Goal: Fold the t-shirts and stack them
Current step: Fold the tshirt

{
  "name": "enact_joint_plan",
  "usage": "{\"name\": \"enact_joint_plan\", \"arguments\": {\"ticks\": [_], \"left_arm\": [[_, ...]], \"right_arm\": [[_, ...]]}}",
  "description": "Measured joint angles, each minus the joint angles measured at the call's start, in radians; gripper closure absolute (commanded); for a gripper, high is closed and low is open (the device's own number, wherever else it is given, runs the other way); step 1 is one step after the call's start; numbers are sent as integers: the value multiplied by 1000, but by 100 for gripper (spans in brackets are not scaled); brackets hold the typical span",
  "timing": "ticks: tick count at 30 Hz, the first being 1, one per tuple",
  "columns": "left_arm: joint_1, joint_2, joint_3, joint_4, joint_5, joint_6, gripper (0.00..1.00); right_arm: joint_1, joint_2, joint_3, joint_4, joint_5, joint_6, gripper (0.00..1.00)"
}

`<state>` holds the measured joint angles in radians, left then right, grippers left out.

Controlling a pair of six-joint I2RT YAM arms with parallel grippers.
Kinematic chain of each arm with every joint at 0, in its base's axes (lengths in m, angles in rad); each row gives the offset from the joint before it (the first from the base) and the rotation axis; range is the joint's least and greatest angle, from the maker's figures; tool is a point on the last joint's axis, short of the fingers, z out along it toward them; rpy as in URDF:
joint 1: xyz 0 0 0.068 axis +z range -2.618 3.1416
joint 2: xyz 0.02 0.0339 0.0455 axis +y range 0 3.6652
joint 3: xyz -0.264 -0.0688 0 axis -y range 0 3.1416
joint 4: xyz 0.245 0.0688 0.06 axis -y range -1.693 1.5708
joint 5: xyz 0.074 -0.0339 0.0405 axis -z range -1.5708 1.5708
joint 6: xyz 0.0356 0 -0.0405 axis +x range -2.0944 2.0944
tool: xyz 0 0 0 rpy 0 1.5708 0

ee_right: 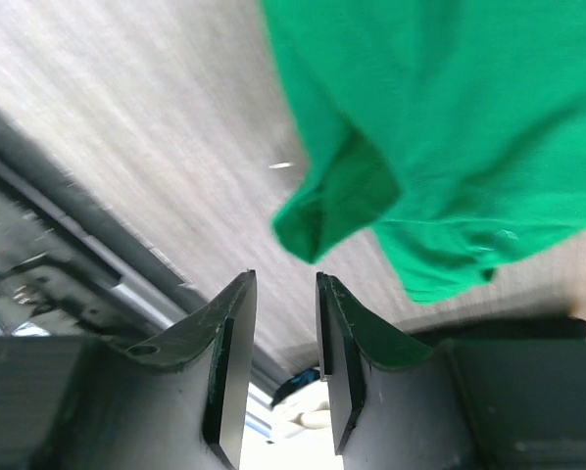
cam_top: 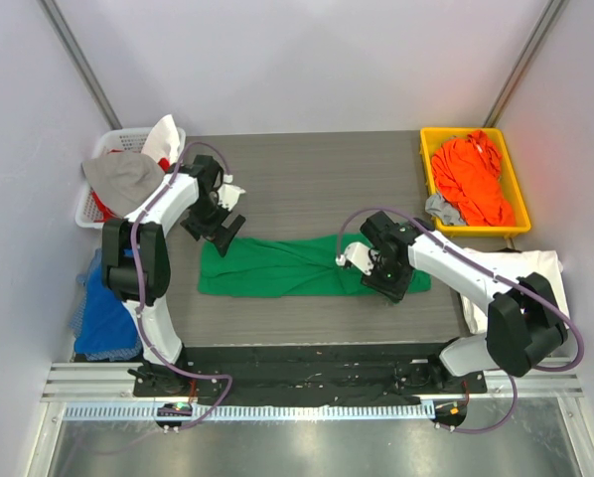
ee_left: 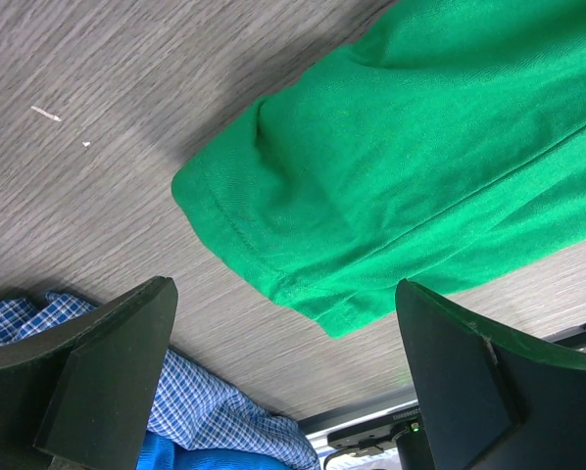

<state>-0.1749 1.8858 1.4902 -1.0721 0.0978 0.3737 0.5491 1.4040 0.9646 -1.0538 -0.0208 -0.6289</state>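
A bright green t-shirt point(cam_top: 297, 266) lies folded into a long band across the middle of the table. My left gripper point(cam_top: 216, 229) hovers open over its left end, where the hemmed corner point(ee_left: 273, 284) shows between the wide-apart fingers. My right gripper point(cam_top: 388, 281) is at the shirt's right end; its jaws point(ee_right: 285, 277) stand a little apart with nothing between them, and a green cloth corner point(ee_right: 317, 220) lies just beyond the tips. An orange t-shirt point(cam_top: 473, 179) is heaped in a yellow bin point(cam_top: 426, 169). A white t-shirt point(cam_top: 547, 263) lies at the table's right edge.
A white basket point(cam_top: 88, 204) with grey and white cloth stands at the back left. Blue checked cloth point(ee_left: 215, 401) lies on the table's left front. A grey rag point(cam_top: 442, 210) lies beside the yellow bin. The black front rail point(cam_top: 317, 358) runs along the near edge.
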Motion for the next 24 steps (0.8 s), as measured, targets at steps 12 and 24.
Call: {"name": "enact_joint_plan", "arguments": {"ticks": [12,24], "left_arm": [[0,0,0,1,0,0,0],[0,0,-3,1,-8,5,0]], "right_arm": [[0,71,18,132,94,2,60],[-38,124,71,207,121,-5,60]]}}
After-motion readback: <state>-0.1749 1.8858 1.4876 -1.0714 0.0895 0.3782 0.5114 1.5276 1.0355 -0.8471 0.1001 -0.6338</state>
